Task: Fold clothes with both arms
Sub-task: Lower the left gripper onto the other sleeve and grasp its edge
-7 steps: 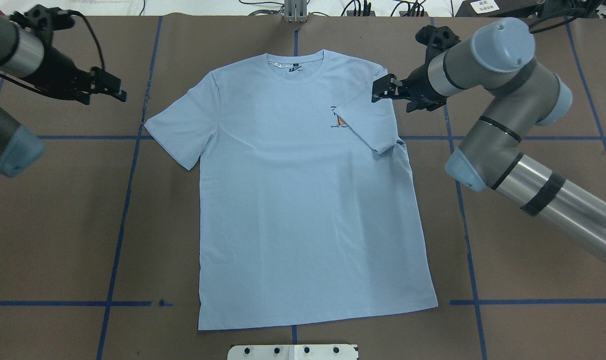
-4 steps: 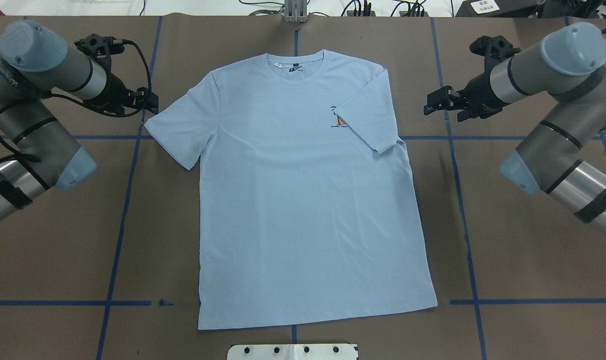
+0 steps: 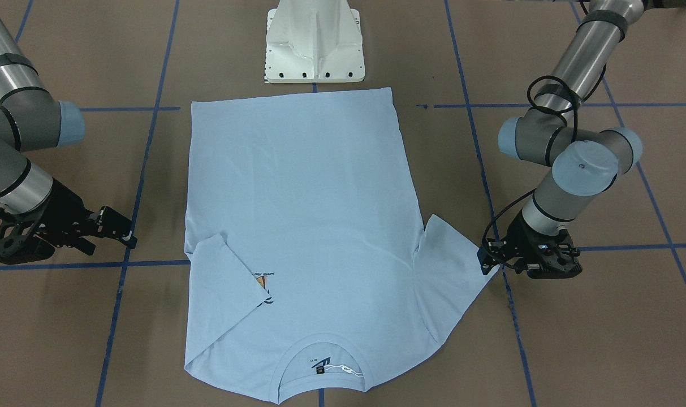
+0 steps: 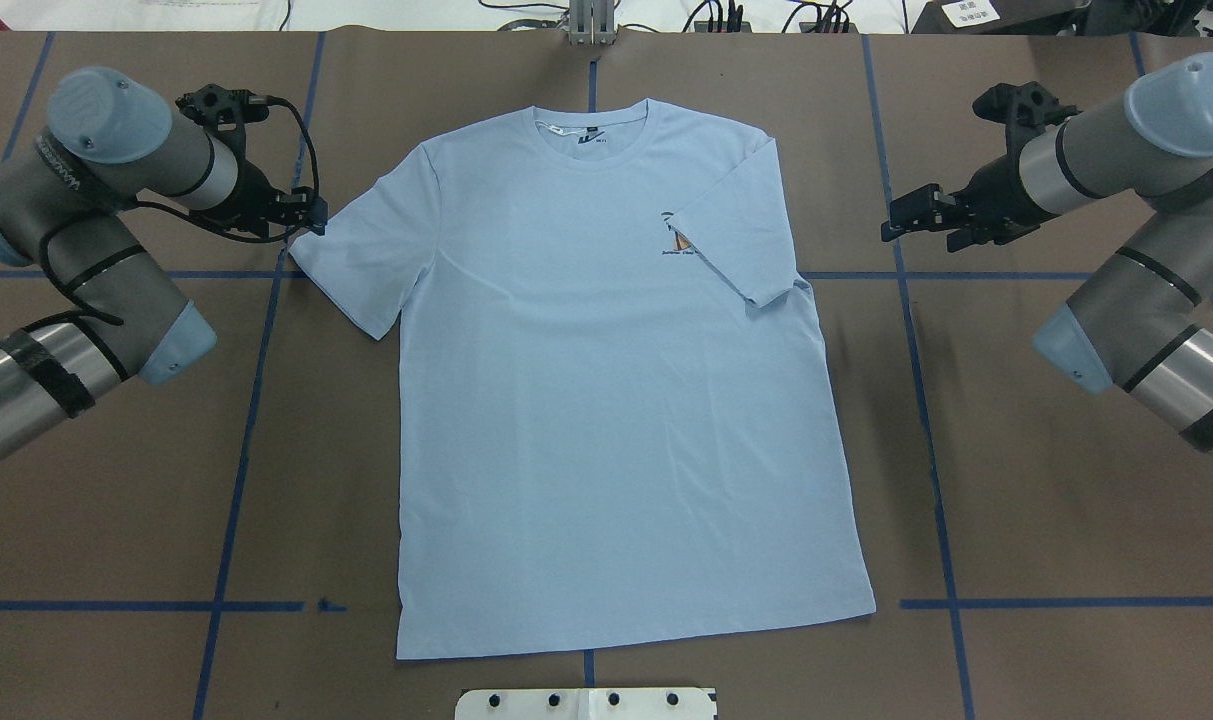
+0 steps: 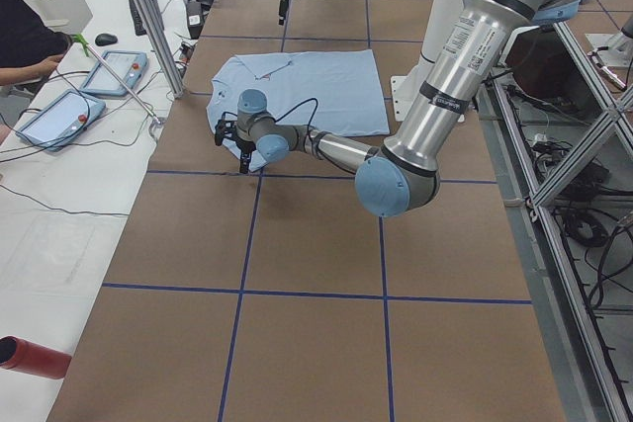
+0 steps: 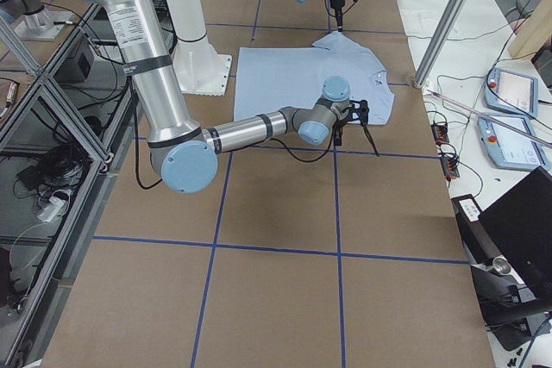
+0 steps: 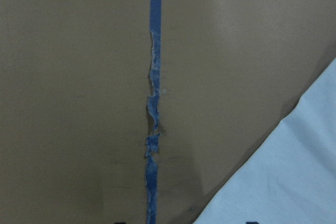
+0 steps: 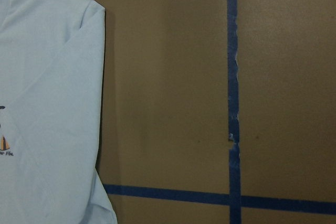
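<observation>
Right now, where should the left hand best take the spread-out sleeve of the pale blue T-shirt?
Grip the spread sleeve at its outer hem corner, coming from outside, where the black left hand is: that corner lies flat and juts away from the shirt's body.

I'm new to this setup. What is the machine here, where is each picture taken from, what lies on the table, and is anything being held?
Two grey tubular robot arms with black two-finger grippers work at a brown table marked with blue tape. Views: above and behind the robot, across the table, each table end, and a camera on each wrist. A pale blue short-sleeved T-shirt lies flat, front up, its folded sleeve over the chest, its spread sleeve out flat. The right gripper hangs open beside the shirt, holding nothing. The left gripper sits at the spread sleeve's tip; whether it grips is unclear.
</observation>
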Controlling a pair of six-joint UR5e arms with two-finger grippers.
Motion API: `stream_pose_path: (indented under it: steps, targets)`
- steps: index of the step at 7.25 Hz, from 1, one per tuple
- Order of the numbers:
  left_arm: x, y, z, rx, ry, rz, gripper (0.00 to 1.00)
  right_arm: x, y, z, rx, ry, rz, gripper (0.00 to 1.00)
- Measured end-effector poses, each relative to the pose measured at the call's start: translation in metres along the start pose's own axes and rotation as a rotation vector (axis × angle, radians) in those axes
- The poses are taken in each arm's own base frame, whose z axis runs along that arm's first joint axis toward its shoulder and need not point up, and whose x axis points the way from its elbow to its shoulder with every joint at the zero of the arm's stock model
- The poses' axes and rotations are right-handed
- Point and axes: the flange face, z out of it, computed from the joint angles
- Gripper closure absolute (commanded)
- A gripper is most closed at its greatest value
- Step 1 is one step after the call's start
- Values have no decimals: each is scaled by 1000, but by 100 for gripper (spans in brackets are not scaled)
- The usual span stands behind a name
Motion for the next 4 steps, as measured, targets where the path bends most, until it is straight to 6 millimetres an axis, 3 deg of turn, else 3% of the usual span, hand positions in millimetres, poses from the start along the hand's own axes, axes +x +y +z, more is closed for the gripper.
stream_pose_path:
  steps: [1,2,4]
  targets:
    - [2,2,2,-4,1,4,41,-1,0,0,0,-1,-4,0]
    - [4,3,3,-6,3,7,59,-1,-1,0,1,-2,-5,0]
    - [7,6,6,-12,5,12,59,-2,-1,0,2,-3,-6,0]
